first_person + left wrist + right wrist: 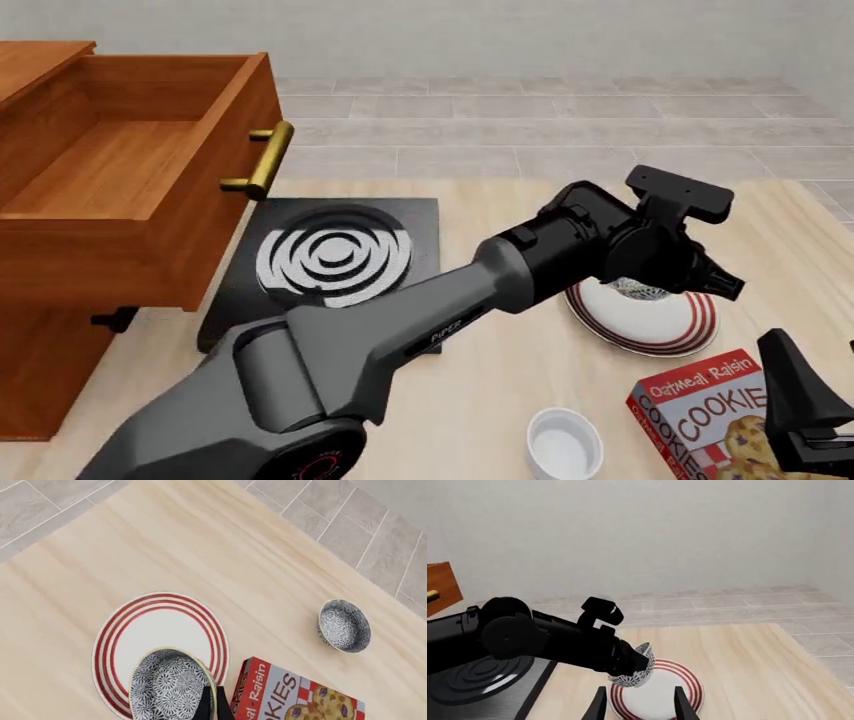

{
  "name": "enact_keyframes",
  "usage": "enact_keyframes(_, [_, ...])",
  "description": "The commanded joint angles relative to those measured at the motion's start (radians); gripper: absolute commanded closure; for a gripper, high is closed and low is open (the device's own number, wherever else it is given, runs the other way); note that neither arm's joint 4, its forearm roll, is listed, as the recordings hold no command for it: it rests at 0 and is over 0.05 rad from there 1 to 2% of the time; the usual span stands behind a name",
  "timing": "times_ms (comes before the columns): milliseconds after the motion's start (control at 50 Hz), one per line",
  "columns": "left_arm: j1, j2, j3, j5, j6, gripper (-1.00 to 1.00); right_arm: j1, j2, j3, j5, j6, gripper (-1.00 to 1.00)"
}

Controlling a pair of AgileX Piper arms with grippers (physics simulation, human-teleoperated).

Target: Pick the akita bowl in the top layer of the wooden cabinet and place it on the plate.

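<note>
Nearest, a cookie box (714,420) and white cup (562,445) sit just in front of the plate (657,325). The left gripper (212,706), pinching the akita bowl (170,682) by its rim, holds it tilted over the plate. The right gripper (639,702) hangs spread nearby. A second patterned bowl (344,625) lies to the right of the plate; the cabinet's (54,340) top layer (127,170) stands open, well apart.

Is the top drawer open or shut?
Open. The top layer is pulled out of the wooden cabinet, and its bare wooden floor shows.
</note>
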Motion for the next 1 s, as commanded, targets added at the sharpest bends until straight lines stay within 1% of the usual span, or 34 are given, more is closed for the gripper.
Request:
enact_keyframes(20, [0.009,0.042,-0.050,-0.011,0.008,1.00,-0.006,0.000,-0.001,0.002,0.018,-1.00])
enact_keyframes(120, [0.018,0.078,-0.103,0.010,0.006,1.00,-0.006,0.000,0.002,0.002,0.023,-1.00])
enact_keyframes(220, [0.020,0.087,-0.112,0.005,0.005,1.00,-0.010,0.000,0.004,0.002,0.029,-1.00])
enact_keyframes(380, [0.035,0.141,-0.171,0.022,0.004,1.00,-0.007,0.000,0.004,0.005,0.034,-1.00])
enact_keyframes(460, [0.031,0.154,-0.177,0.016,-0.001,1.00,-0.007,0.000,0.006,0.004,0.038,-1.00])
enact_keyframes(480, [0.033,0.158,-0.179,0.015,0.000,1.00,-0.010,0.000,0.007,0.003,0.046,-1.00])
enact_keyframes(580, [0.032,0.188,-0.214,0.028,-0.001,1.00,-0.011,0.000,0.008,0.003,0.046,-1.00])
enact_keyframes(700, [0.028,0.208,-0.233,0.031,-0.005,1.00,-0.014,0.000,0.009,0.004,0.053,-1.00])
enact_keyframes(840, [0.024,0.227,-0.235,0.020,-0.017,1.00,-0.015,0.000,0.011,0.002,0.056,-1.00])
enact_keyframes(1000, [0.019,0.256,-0.275,0.032,-0.026,1.00,-0.019,0.000,0.015,-0.002,0.061,-1.00])
